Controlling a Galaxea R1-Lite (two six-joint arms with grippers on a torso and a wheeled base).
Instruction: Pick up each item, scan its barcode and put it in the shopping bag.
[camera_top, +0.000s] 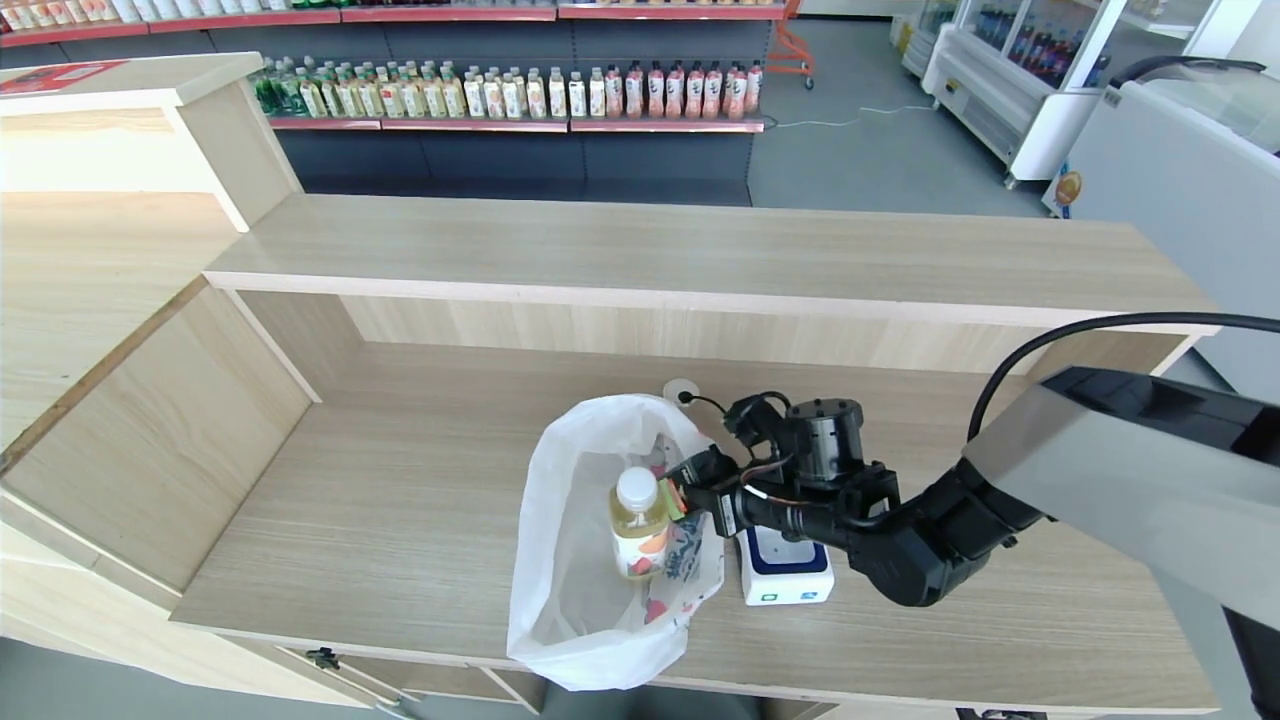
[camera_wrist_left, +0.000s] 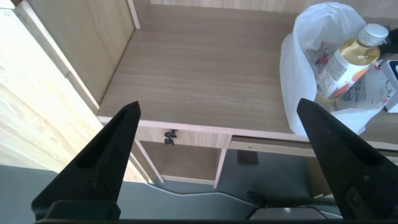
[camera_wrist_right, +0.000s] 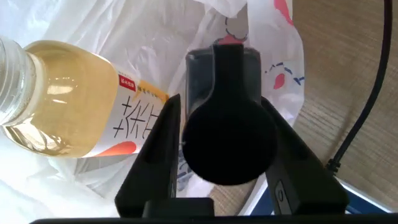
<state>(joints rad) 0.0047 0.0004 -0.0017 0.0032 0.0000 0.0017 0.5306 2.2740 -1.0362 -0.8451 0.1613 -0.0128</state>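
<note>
the white shopping bag (camera_top: 560, 600) sits low in the middle, open, with a bottle (camera_top: 638, 525) of yellow drink standing inside. the right claw (camera_top: 678, 497) is at its rim, just beside the bottle; i cannot tell if it grips. the left claw (camera_wrist_left: 217, 106) is wide and holds nothing. the bag stands on a wooden counter (camera_top: 400, 520), with a white scanner (camera_top: 785, 580) just to its right. drink shelves (camera_top: 510, 95) run along the top.

Head looks down; right wrist close; all share shopping bag (camera_top: 548, 520).
</note>
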